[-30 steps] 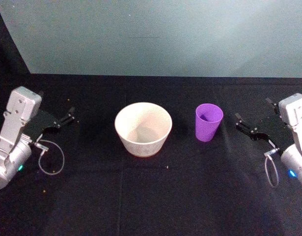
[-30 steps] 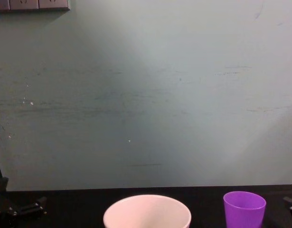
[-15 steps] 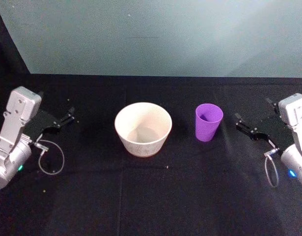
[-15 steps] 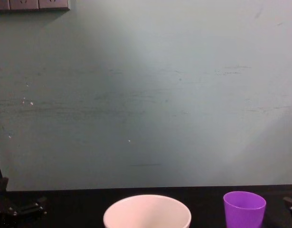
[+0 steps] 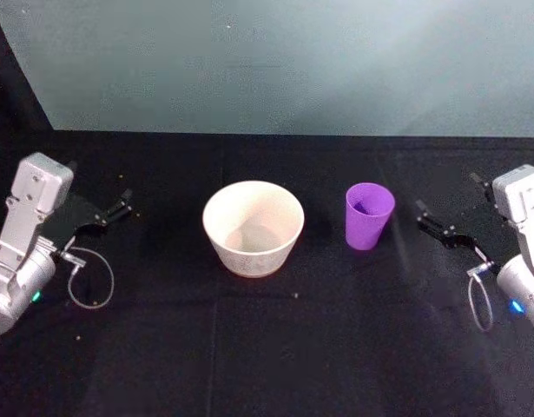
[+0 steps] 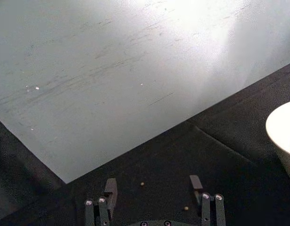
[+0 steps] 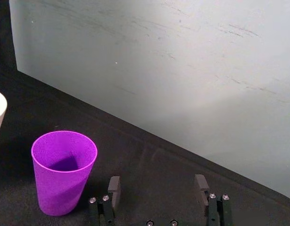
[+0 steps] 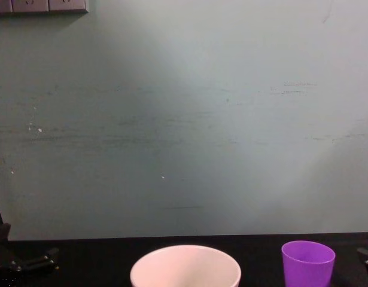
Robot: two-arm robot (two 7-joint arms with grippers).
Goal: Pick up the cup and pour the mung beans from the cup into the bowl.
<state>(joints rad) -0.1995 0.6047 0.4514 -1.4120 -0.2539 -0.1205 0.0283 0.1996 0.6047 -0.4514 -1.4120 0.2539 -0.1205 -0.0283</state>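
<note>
The purple cup (image 5: 369, 215) stands upright on the black cloth, right of the white bowl (image 5: 253, 228). The chest view shows the cup (image 8: 307, 263) and the bowl (image 8: 185, 266) from the side. My right gripper (image 5: 433, 226) hovers open a short way right of the cup, not touching it. In the right wrist view the cup (image 7: 63, 172) stands ahead of the open gripper (image 7: 158, 183), off to one side. The mung beans are hidden; the cup's inside is in shadow. My left gripper (image 5: 119, 207) rests open at the far left, well away from the bowl (image 6: 284, 136).
A pale green wall (image 8: 184, 119) rises right behind the table's far edge. A few small specks (image 5: 294, 295) lie on the cloth around my left gripper. Thin cable loops (image 5: 91, 282) hang by each wrist. Open cloth lies between the cup and my right gripper.
</note>
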